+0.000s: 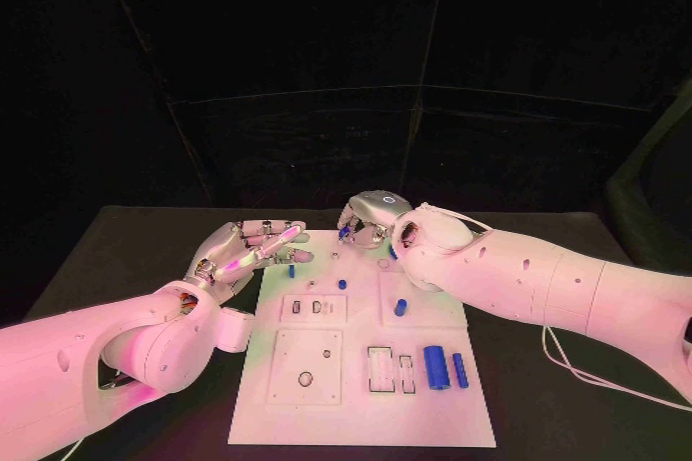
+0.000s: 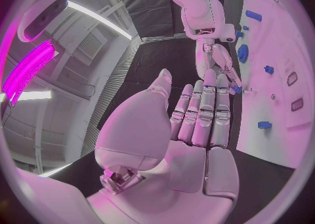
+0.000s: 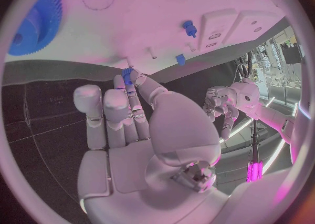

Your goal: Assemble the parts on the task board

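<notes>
My left hand (image 1: 257, 247) hovers over the far-left corner of the task board (image 1: 364, 421), fingers straight, spread and holding nothing. Just nearer than its fingers a small blue part (image 1: 290, 271) stands on the board. Between my two hands sits another blue peg (image 1: 343, 283). My right hand (image 1: 372, 219) is at the board's far edge, and in its wrist view thumb and finger pinch a small blue part (image 3: 127, 75), though it is tiny, so I can't be sure how firmly. Nearer than that hand, two blue cylinders (image 1: 446, 367) lie on the surface of the board.
</notes>
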`<control>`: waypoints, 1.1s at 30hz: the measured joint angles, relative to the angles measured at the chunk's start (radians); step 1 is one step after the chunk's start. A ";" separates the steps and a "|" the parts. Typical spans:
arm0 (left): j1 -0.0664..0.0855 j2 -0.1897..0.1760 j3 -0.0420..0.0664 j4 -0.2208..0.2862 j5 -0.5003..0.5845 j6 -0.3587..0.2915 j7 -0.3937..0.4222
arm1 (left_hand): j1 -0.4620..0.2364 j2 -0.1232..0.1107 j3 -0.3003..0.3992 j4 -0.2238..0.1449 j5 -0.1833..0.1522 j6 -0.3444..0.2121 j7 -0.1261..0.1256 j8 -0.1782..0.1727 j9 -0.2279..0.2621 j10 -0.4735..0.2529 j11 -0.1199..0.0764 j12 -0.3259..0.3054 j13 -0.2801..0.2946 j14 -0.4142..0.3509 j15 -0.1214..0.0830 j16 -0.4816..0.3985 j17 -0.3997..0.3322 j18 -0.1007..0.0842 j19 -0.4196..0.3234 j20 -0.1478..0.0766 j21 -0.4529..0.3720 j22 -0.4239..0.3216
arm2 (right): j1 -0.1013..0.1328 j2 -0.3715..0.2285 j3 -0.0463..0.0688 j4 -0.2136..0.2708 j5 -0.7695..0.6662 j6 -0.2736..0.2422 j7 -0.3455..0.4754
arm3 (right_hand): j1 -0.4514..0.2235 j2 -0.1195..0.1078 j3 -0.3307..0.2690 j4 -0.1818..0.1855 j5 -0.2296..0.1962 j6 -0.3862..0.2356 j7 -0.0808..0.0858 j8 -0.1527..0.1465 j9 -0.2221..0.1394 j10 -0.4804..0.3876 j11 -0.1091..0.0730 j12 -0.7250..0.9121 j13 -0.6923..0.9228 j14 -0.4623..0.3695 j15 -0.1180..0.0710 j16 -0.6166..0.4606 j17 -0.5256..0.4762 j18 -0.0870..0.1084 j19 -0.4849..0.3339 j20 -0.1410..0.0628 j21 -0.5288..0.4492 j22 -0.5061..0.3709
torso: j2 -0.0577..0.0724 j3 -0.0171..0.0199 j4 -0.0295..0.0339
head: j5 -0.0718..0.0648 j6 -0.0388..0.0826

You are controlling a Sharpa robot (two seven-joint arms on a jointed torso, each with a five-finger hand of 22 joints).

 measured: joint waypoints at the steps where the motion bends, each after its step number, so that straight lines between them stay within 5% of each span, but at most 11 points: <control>1: 0.000 0.001 0.000 -0.001 0.000 0.000 0.000 | 0.000 0.000 0.000 0.000 0.000 0.000 0.000 0.000 0.000 0.000 0.000 0.000 0.000 0.000 0.000 0.000 0.000 0.000 0.000 0.000 0.000 0.000 | 0.000 0.003 0.000 -0.001 0.000 0.002 -0.001 | 0.000 0.000 0.000 0.000 0.000 0.000 0.000 0.000 0.000 0.000 0.000 0.000 0.000 0.000 0.000 0.000 0.000 0.000 0.000 0.000 0.000 0.000 | 0.000 -0.0003 0.0000 | 0.001 0.000; 33: 0.002 0.007 0.000 -0.019 0.001 0.004 -0.002 | 0.000 0.000 0.003 -0.003 0.000 0.000 0.000 0.000 0.000 0.000 0.000 0.000 0.000 0.000 0.000 0.000 0.001 0.000 0.000 0.000 0.000 -0.001 | 0.004 0.010 0.001 -0.001 -0.028 0.054 -0.042 | -0.017 -0.025 0.018 0.018 0.000 0.000 0.000 0.000 0.001 0.000 0.000 0.000 0.000 -0.004 0.004 0.005 -0.007 0.000 -0.004 0.004 0.004 0.001 | 0.008 -0.0018 -0.0025 | 0.015 0.000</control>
